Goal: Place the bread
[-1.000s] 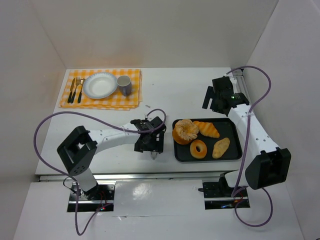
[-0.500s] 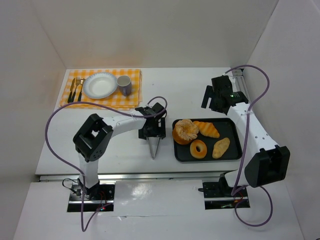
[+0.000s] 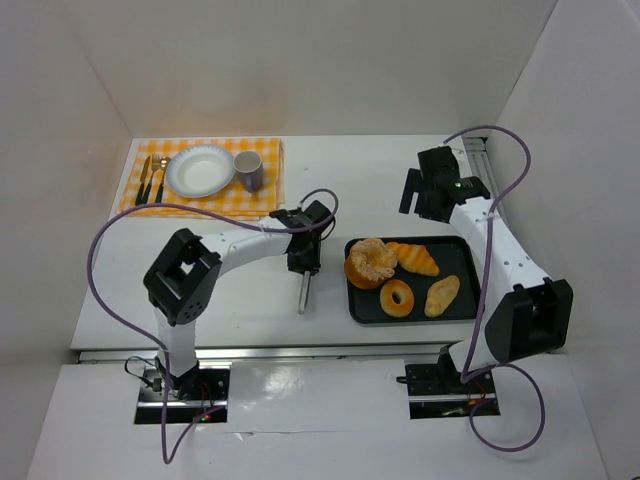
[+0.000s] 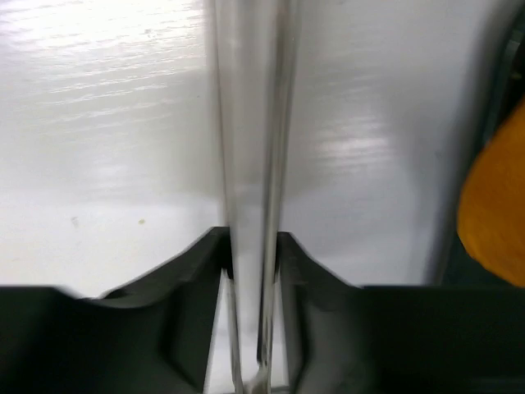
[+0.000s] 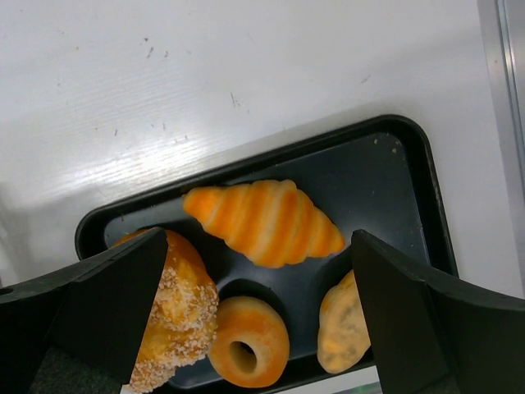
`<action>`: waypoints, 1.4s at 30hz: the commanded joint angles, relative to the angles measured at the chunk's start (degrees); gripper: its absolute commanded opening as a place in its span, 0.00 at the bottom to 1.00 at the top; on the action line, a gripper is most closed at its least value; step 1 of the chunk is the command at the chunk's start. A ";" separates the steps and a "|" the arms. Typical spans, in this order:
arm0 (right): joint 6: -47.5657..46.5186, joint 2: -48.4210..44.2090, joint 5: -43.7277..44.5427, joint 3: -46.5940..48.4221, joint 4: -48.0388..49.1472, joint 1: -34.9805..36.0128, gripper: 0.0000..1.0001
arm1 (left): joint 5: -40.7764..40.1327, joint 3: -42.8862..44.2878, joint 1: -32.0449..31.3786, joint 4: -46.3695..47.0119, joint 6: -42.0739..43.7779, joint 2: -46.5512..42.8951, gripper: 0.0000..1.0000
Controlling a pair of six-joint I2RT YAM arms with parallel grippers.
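The bread is a round golden bun with sugared folds, sitting at the left end of the black tray. In the right wrist view the bread lies partly behind a finger. My left gripper hovers just left of the tray, shut on metal tongs that point toward the near edge. Between the left gripper jaws, the tongs show as two thin blades squeezed close together. My right gripper hangs open above the tray's far side; the right gripper holds nothing.
The tray also carries a striped croissant, a ring donut and a small oval pastry. At the back left a yellow checked placemat bears a white plate, a grey cup and cutlery.
The left jaws have closed on the tongs, pressing the blades together from a spread V. The left wrist has turned and moved slightly back. The right arm has edged toward the back.
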 commanded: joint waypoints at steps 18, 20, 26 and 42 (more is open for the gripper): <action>-2.20 1.85 3.66 12.64 -2.88 1.02 1.00 | 24.92 9.10 4.75 -13.09 18.53 -26.61 0.33; -2.20 1.32 3.67 14.39 -3.68 1.02 1.00 | 27.57 9.10 4.75 -13.62 17.03 -27.31 0.35; -2.20 -0.52 4.46 18.09 -6.22 1.02 1.00 | 32.24 8.49 4.75 -13.62 12.02 -28.54 0.55; -2.20 -1.58 3.93 18.09 -6.76 1.02 1.00 | 24.59 7.53 1.24 -12.49 2.00 -27.49 0.62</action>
